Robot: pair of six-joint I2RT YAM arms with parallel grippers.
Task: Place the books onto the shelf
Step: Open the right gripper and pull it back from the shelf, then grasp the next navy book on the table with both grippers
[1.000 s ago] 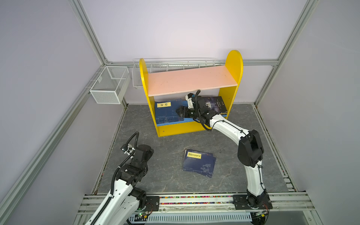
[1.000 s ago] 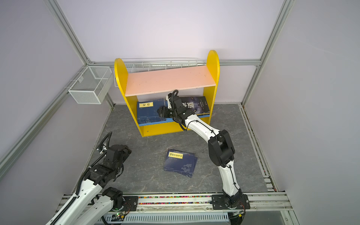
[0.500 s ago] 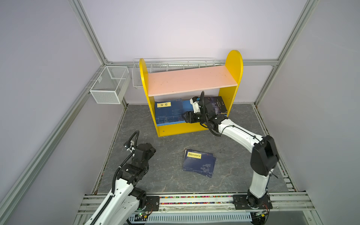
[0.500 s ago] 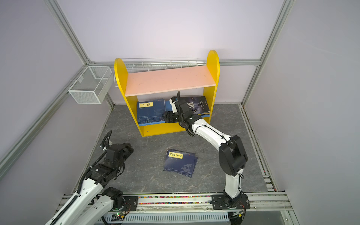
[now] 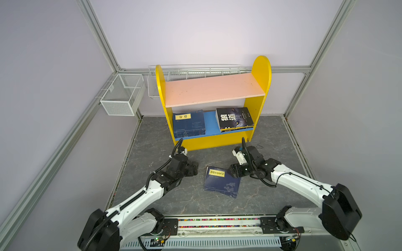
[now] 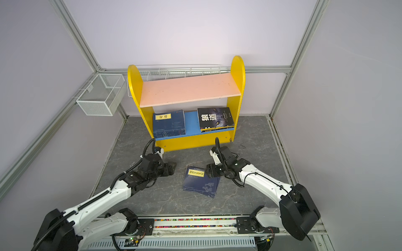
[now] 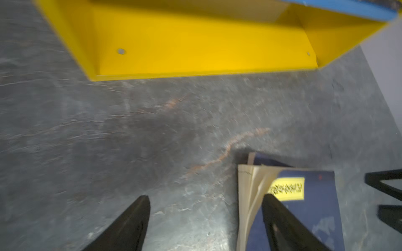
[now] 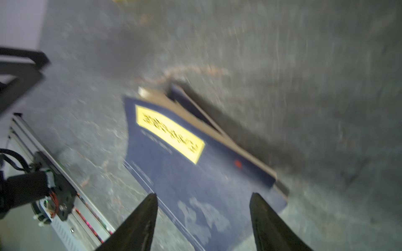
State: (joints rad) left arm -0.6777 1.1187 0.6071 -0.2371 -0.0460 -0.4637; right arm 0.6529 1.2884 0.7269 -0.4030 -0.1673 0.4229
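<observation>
A small stack of navy books with a yellow label (image 5: 221,181) (image 6: 201,181) lies on the grey floor in front of the shelf (image 5: 260,71) (image 6: 237,71). On the shelf's blue lower board sit a navy stack (image 5: 189,123) and black books (image 5: 235,118); the pink upper board is bare. My left gripper (image 5: 192,169) (image 7: 205,204) is open just left of the floor books (image 7: 304,206), one finger over their page edge. My right gripper (image 5: 233,171) (image 8: 204,197) is open above the top cover (image 8: 195,169) at the stack's right corner.
A white mesh basket (image 5: 121,97) hangs on the left wall. A long wire basket (image 5: 195,70) runs behind the shelf. The arms' base rail (image 5: 217,223) crosses the front. Aluminium frame posts and walls close in the floor.
The right arm pulled back out of the shelf's lower tier and came down to the floor books. The left arm swung forward from the near left toward the same books.
</observation>
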